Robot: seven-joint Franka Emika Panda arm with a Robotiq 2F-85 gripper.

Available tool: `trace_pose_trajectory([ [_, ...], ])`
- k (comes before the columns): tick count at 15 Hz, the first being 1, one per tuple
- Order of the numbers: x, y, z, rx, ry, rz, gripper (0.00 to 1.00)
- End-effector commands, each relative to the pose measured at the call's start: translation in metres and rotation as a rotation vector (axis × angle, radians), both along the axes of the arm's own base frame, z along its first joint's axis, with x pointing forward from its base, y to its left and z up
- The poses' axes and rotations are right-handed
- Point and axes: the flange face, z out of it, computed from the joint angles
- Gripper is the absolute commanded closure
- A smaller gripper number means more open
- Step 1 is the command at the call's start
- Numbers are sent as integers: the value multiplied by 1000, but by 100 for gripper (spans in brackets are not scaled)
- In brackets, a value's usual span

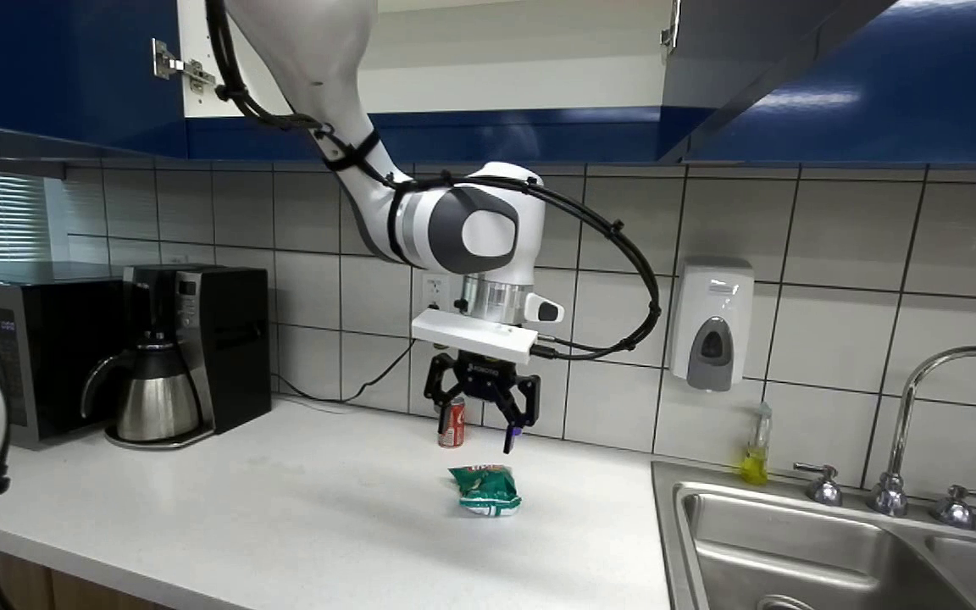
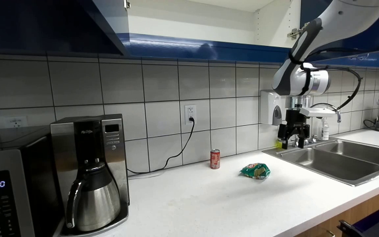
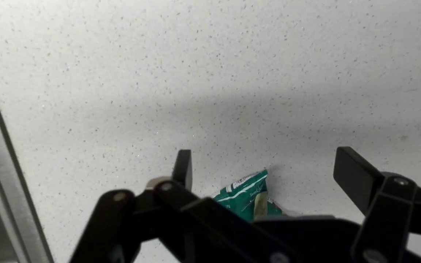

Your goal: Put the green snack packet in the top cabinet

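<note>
The green snack packet (image 1: 486, 490) lies on the white counter in both exterior views (image 2: 256, 171). In the wrist view, part of the packet (image 3: 241, 195) shows between the fingers, its lower part hidden behind the gripper's body. My gripper (image 1: 476, 439) points down, above the counter and apart from the packet. Its fingers are spread with nothing between them, also in an exterior view (image 2: 292, 145) and the wrist view (image 3: 263, 160). The top cabinet (image 1: 488, 135) hangs above with its doors open and pale interior showing, also in an exterior view (image 2: 189, 47).
A small red can (image 2: 215, 159) stands near the tiled wall. A steel sink (image 1: 664, 525) adjoins the counter, with a faucet (image 1: 907, 407). A soap dispenser (image 1: 713, 326) hangs on the wall. A coffee maker (image 2: 112, 158) and microwave (image 2: 36, 174) stand at the counter's far end from the sink.
</note>
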Motion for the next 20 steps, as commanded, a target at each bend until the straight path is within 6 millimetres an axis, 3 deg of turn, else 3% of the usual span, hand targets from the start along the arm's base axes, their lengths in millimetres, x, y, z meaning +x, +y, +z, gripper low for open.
trace_pose_trajectory([
  [1,37,-13,-17,-5,-13,62,0],
  [12,109,-18,-74,-16,11,153,0],
  [20,156,-9,-100,-11,5,209,0],
])
